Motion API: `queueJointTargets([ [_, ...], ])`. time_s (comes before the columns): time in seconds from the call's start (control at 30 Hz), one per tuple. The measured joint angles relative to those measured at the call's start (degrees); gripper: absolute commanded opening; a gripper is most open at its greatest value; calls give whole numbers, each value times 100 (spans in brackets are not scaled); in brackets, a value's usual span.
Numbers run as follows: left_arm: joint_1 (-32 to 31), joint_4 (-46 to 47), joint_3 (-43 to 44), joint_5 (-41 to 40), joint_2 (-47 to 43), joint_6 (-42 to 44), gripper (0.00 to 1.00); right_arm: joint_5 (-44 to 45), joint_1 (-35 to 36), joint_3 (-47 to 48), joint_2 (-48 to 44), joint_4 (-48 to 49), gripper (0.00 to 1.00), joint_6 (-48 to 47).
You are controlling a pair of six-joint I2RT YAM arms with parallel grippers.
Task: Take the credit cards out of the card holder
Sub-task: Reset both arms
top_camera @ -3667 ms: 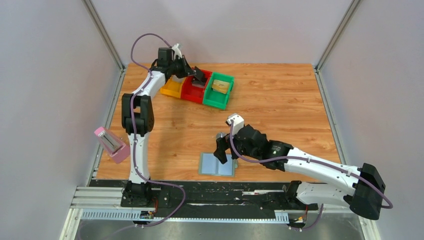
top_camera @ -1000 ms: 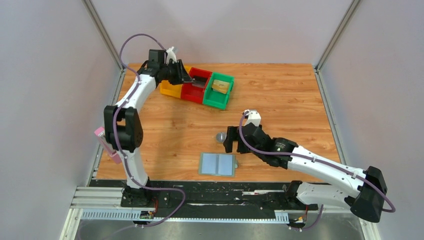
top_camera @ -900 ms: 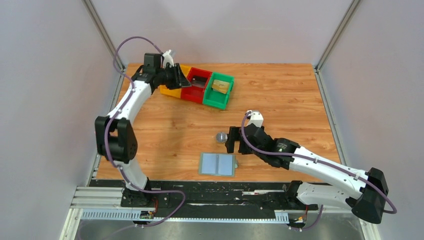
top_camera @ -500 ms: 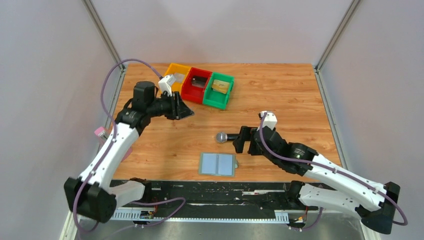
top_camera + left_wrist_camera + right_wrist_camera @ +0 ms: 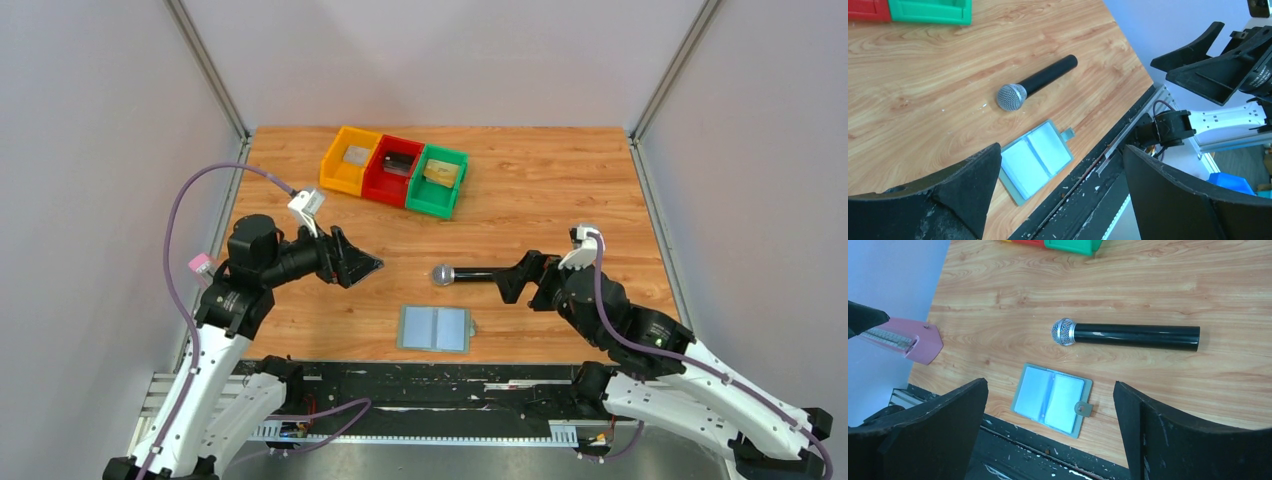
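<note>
The card holder [image 5: 435, 328] lies open and flat near the table's front edge, its two pale blue panels facing up, and it shows in both wrist views [image 5: 1035, 160] [image 5: 1053, 399]. A gold credit card [image 5: 441, 173] rests in the green bin [image 5: 437, 200]. A dark card [image 5: 399, 160] lies in the red bin and a grey one [image 5: 357, 155] in the yellow bin. My left gripper [image 5: 360, 262] [image 5: 1062, 150] hangs open and empty to the holder's upper left. My right gripper [image 5: 515, 278] [image 5: 1050, 385] is open and empty to the holder's upper right.
A black microphone [image 5: 470, 273] [image 5: 1035, 85] [image 5: 1128, 336] lies just behind the holder, its head pointing left. The three bins stand in a row at the back left. A pink object [image 5: 200, 265] [image 5: 903, 340] sits at the table's left edge.
My left arm swung back from the bins to the near left, and its jaws now stand wide. My right arm drew back to the right, away from the holder.
</note>
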Motion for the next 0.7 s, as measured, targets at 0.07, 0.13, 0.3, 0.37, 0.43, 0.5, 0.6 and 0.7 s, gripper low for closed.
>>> queueJointTargets([
  [0.07,0,-68,0,-2,-85,9,100,7,0,-7,-101,-15,100,4],
  [0.13,0,-131,-2,-9,-164,13,100,4,0,-33,-162,-37,100,9],
  [0.3,0,-210,-55,-85,-310,15,100,2,0,-151,-232,-70,100,28],
  [0.37,0,-238,-87,-107,-350,15,100,2,0,-184,-245,-79,100,31],
  [0.43,0,-238,-122,-114,-376,15,100,2,0,-184,-251,-94,100,31],
  [0.5,0,-236,-160,-129,-400,13,100,2,0,-184,-258,-94,100,31],
  [0.6,0,-229,-262,-131,-442,11,100,4,0,-184,-258,-94,100,42],
  [0.7,0,-232,-352,-131,-470,9,100,4,0,-184,-258,-94,100,52],
])
